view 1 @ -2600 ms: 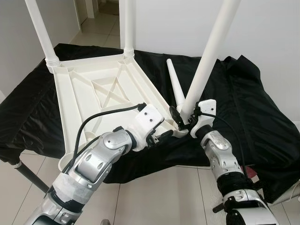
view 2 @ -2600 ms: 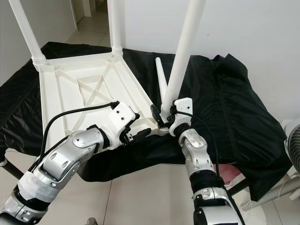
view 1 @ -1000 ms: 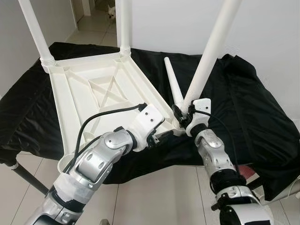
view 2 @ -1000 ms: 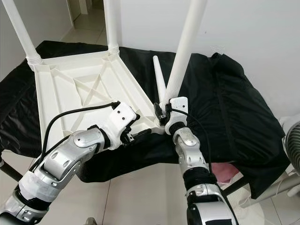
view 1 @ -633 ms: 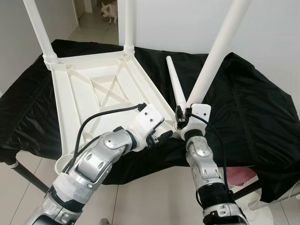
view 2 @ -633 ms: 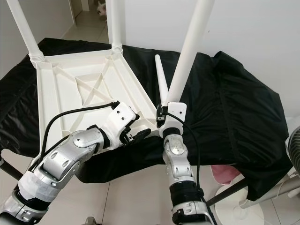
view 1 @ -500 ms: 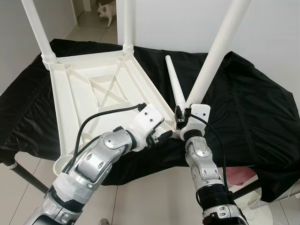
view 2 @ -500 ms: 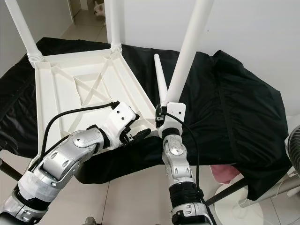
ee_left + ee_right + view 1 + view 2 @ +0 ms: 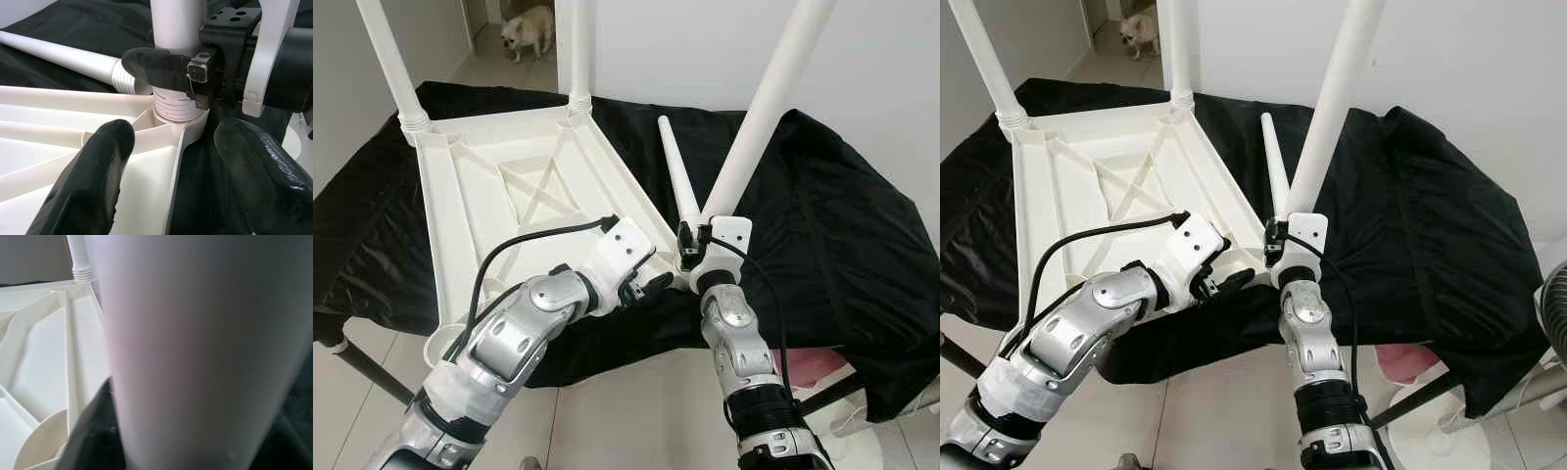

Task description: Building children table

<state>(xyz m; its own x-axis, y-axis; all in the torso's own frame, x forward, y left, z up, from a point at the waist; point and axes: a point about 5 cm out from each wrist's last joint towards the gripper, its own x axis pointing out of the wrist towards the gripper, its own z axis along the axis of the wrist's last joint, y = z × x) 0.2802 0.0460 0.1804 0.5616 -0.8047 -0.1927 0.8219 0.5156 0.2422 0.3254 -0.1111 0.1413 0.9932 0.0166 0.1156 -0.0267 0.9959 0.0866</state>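
Observation:
The white children's table top (image 9: pixel 509 186) lies upside down on a black cloth (image 9: pixel 822 225). Two white legs (image 9: pixel 386 59) (image 9: pixel 576 49) stand in its far corners. A third leg (image 9: pixel 754 117) leans to the right with its threaded foot in the near right corner socket (image 9: pixel 178 115). My right gripper (image 9: pixel 690 245) is shut on this leg just above the socket. My left gripper (image 9: pixel 651 286) is open, its fingers (image 9: pixel 88 181) astride the same corner's rim. A loose fourth leg (image 9: pixel 674 171) lies on the cloth behind that corner.
A small dog (image 9: pixel 530 27) stands on the tiled floor in the doorway at the back. The cloth hangs over the front edge, and a dark support leg (image 9: pixel 362 367) shows beneath it on the left. A pink object (image 9: pixel 813 364) sits under the right side, by a fan (image 9: pixel 1552 304).
My right forearm has swung left until it stands almost straight below the leg, still shut on it. The dog has walked into the doorway. My left arm has stayed put.

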